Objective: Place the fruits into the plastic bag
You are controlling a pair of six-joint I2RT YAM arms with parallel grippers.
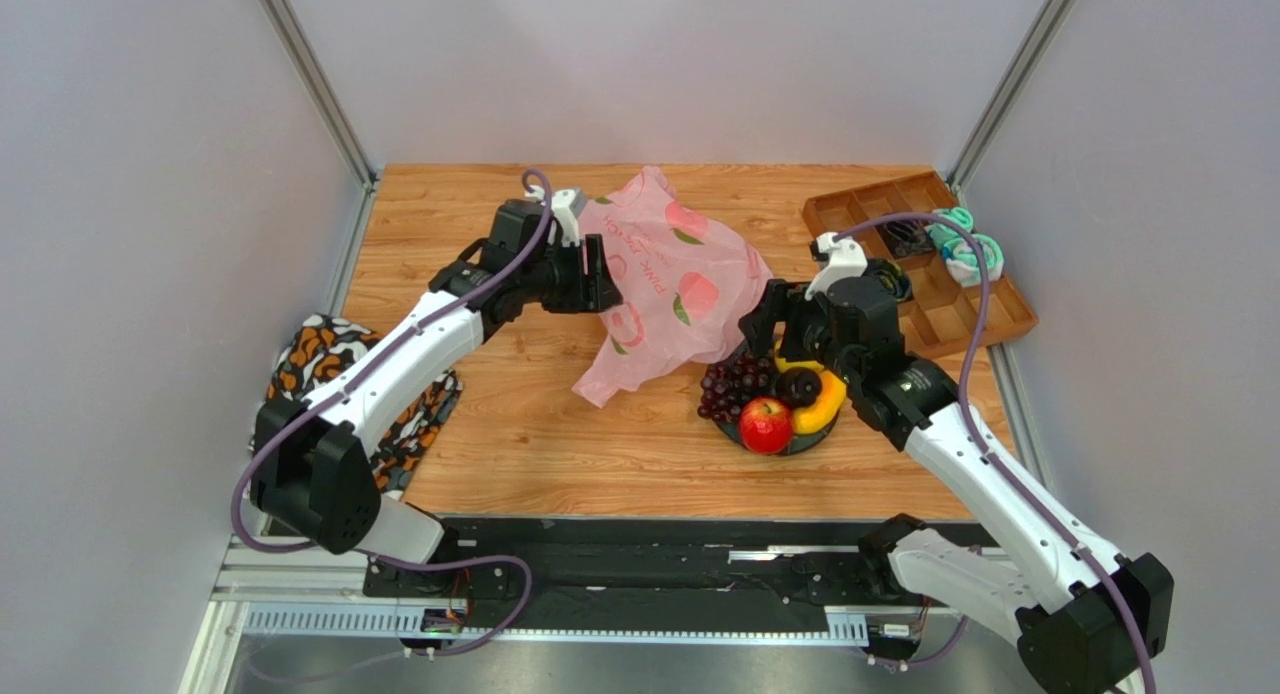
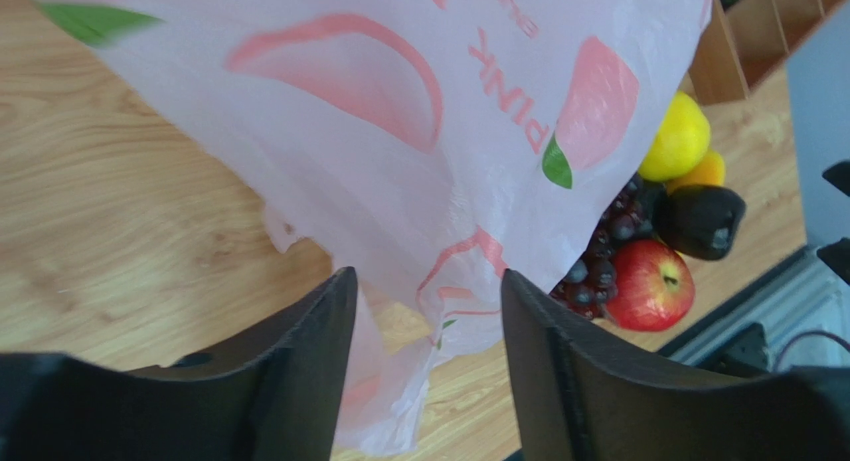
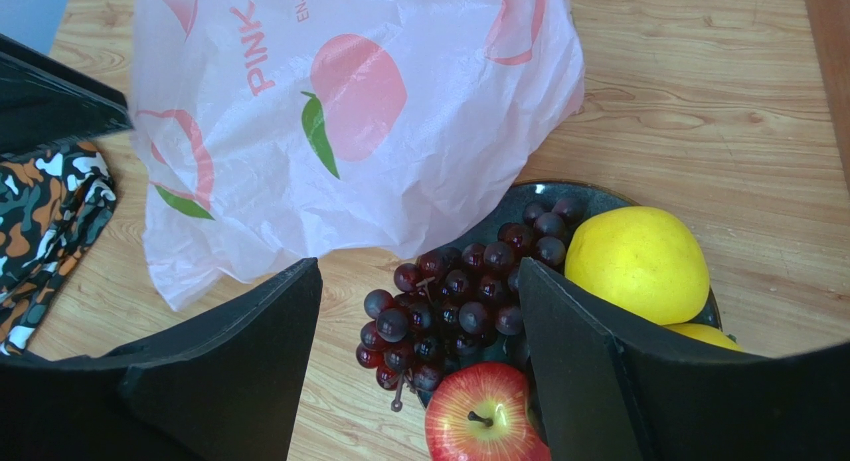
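Top external view, left to right: a patterned cloth (image 1: 323, 357) lies at the table's (image 1: 496, 424) left edge. The left claw (image 1: 609, 274) is against the pink bag (image 1: 676, 282), which is in the air above mid-table, just beside a dark plate (image 1: 812, 444). The plate holds grapes (image 1: 732, 387), apple (image 1: 765, 423), plum (image 1: 796, 384) and banana (image 1: 824, 406), all outside the bag. The right claw (image 1: 756, 334) hovers over them, and a wooden tray (image 1: 932, 297) sits at far right.

Left wrist view: the fingers (image 2: 309, 351) stand moderately apart, with bag film in the gap, unpinched.

Right wrist view: the fingers (image 3: 579, 351) stand wide above the grapes, holding nothing. A yellow citrus (image 3: 638, 262), hidden from above by the arm, shows beside the grapes.
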